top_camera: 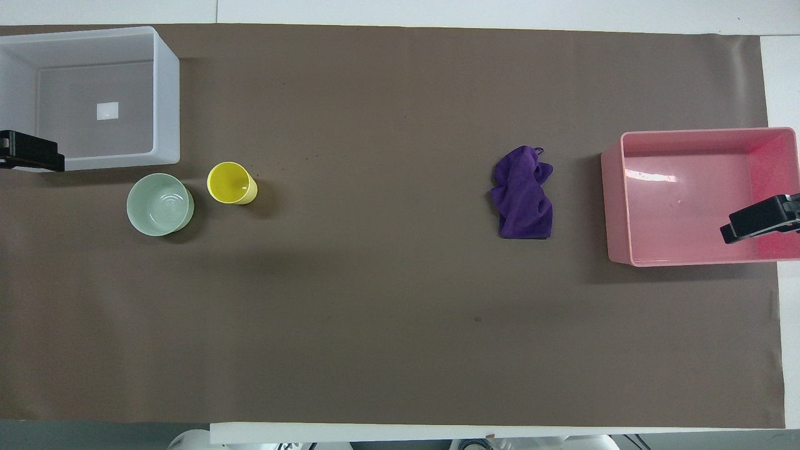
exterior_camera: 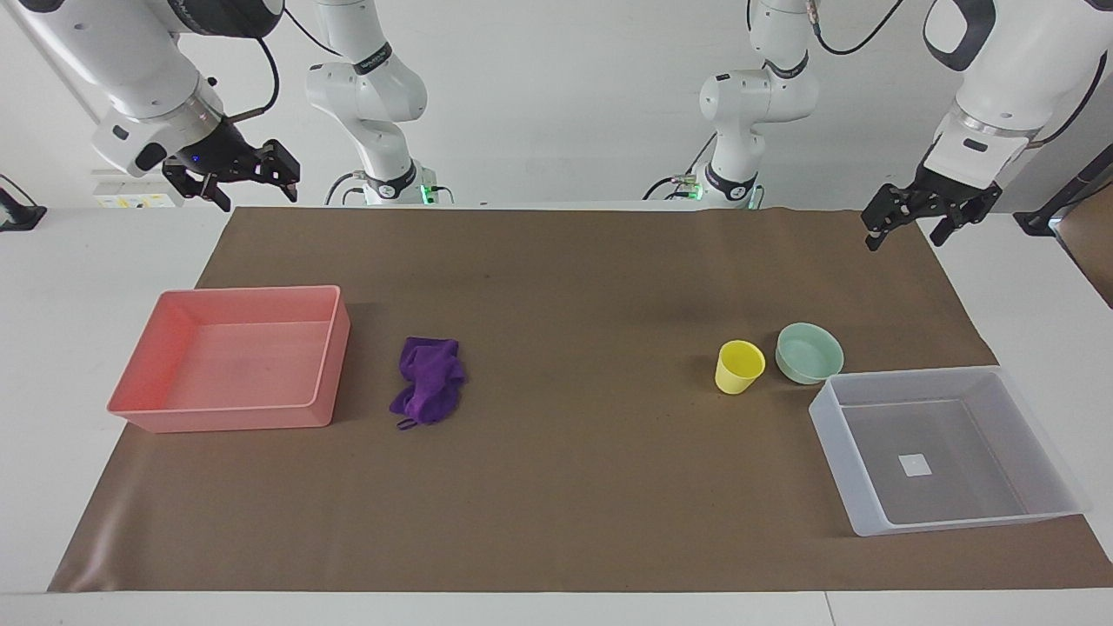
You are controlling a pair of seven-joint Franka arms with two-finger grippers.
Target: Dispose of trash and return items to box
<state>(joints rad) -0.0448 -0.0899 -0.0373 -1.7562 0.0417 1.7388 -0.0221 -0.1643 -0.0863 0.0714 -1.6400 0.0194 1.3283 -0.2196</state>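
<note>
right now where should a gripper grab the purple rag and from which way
Probably from straight above, pinching the bunched folds at the middle of the purple rag. It lies crumpled and low on the brown mat, so there is no firm edge for a sideways grip. Its thin loop looks too slight to aim for.

Plain white wall [exterior_camera: 565,96], white table [exterior_camera: 87,261].
Brown mat [exterior_camera: 565,287] covering most of it, lying flat under even light.
</note>
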